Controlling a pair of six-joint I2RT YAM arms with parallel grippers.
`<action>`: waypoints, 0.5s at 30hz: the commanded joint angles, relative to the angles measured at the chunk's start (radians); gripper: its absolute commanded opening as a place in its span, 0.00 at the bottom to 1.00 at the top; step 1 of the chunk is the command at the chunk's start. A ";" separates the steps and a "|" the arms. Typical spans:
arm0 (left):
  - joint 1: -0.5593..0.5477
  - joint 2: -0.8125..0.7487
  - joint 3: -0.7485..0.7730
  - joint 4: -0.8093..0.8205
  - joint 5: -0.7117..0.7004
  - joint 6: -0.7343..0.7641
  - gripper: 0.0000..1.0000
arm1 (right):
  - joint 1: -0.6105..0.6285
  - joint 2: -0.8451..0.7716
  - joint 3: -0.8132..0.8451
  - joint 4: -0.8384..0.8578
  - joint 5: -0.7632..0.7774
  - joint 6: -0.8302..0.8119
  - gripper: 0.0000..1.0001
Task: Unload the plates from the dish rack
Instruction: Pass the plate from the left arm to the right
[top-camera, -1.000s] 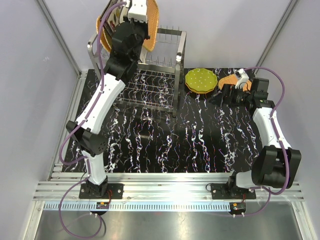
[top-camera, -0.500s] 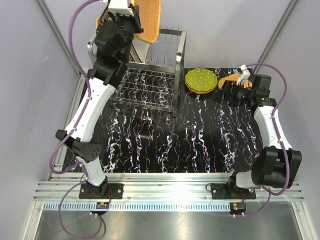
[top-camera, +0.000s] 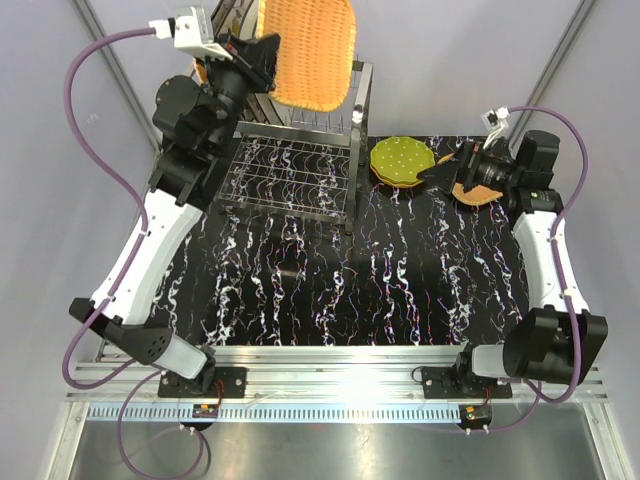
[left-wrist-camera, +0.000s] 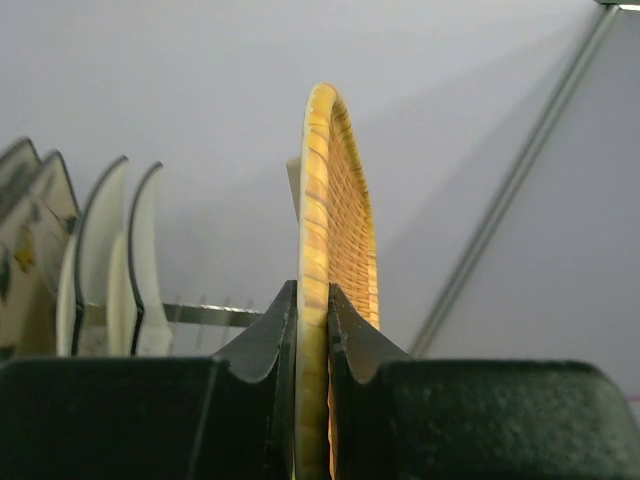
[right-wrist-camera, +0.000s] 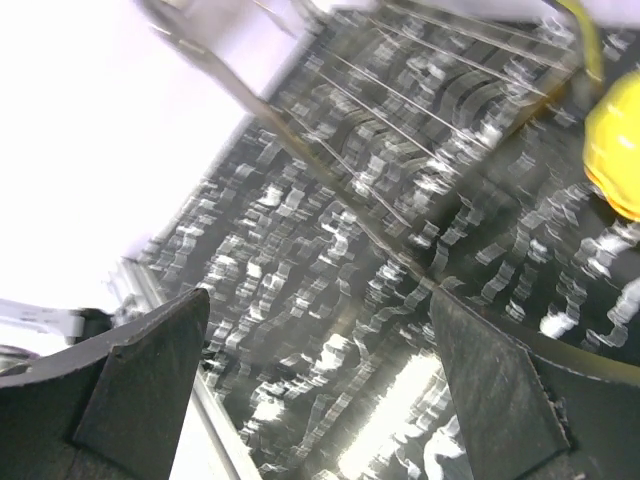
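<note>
The left gripper (left-wrist-camera: 312, 295) pinched the left rim of a wicker plate (top-camera: 312, 50), holding it upright on edge, lifted above the top of the dish rack (top-camera: 300, 185). Cream plates (left-wrist-camera: 100, 260) stood on edge in a row beside it. The right gripper (top-camera: 443, 175) hung with its jaws spread wide and nothing between them, well above the table (top-camera: 400, 280), between the green dotted plates (top-camera: 402, 160) and a second wicker plate (top-camera: 472, 192) lying flat.

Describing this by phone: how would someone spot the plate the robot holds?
Find the steel rack at the back left. Above it, the left gripper pinches an upright wicker plate. It is woven and orange-tan, unlike the smooth cream plates beside it.
</note>
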 joint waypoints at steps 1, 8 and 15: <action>0.002 -0.092 -0.086 0.192 0.096 -0.175 0.00 | 0.019 -0.060 0.057 0.209 -0.114 0.209 1.00; 0.001 -0.198 -0.292 0.300 0.194 -0.315 0.00 | 0.070 -0.096 0.065 0.462 -0.139 0.440 1.00; 0.001 -0.281 -0.504 0.402 0.254 -0.415 0.00 | 0.137 -0.144 0.015 0.487 -0.084 0.500 1.00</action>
